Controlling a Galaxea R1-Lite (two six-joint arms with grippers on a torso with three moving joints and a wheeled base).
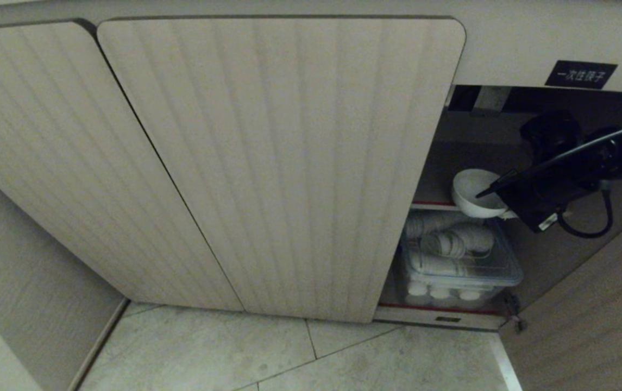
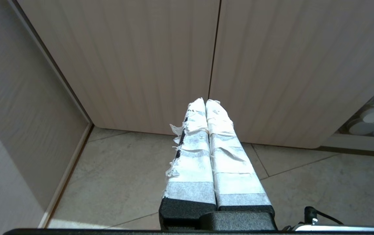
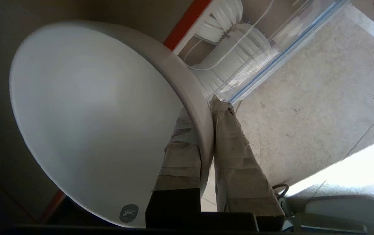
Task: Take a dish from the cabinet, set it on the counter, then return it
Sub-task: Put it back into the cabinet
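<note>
Partly hidden behind the cabinet door, the right pincer clamps the dish rim.

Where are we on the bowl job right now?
Done: one cabinet door stands open, and the right gripper is shut on the white bowl's rim. In hand: the bowl sits at the red-edged shelf, above the bin of cups. Whether it's going out or coming back isn't visible. Left gripper idles, shut.

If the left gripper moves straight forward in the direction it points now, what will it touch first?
Probably the cabinet's closed ribbed doors: the shut left gripper points toward the seam between them, above the tiled floor. Nothing lies between, though the depth is hard to judge.
</note>
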